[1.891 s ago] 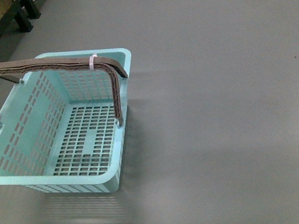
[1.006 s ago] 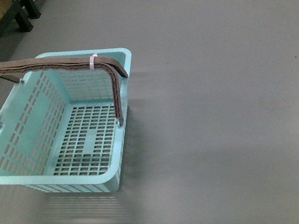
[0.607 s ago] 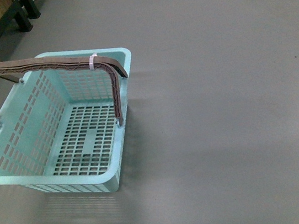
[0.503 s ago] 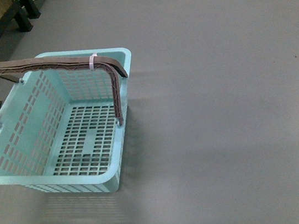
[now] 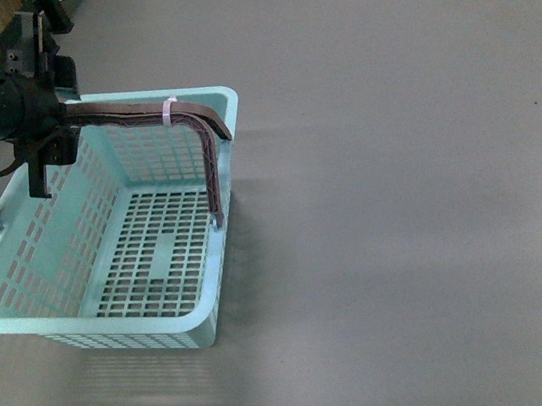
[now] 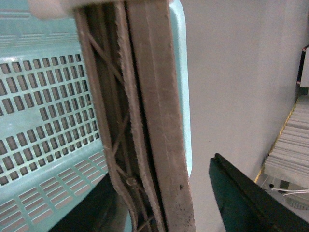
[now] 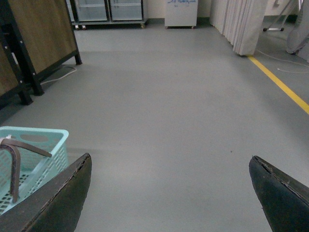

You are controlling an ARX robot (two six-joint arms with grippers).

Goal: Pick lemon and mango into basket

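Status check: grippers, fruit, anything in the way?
Left gripper, jaws open, straddling the handles of the basket. Right gripper open over floor. Nothing in basket; no lemon or mango in view.

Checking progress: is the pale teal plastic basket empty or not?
Empty: the pale teal plastic basket shows only its bare slotted floor, no fruit.

Even diffuse light, faint shadows, slight softness.

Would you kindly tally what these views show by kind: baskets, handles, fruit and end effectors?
Basket: 1
Brown handles: 2
Fruit: 0
Left end effector: 1
Right end effector: 1
Total: 5
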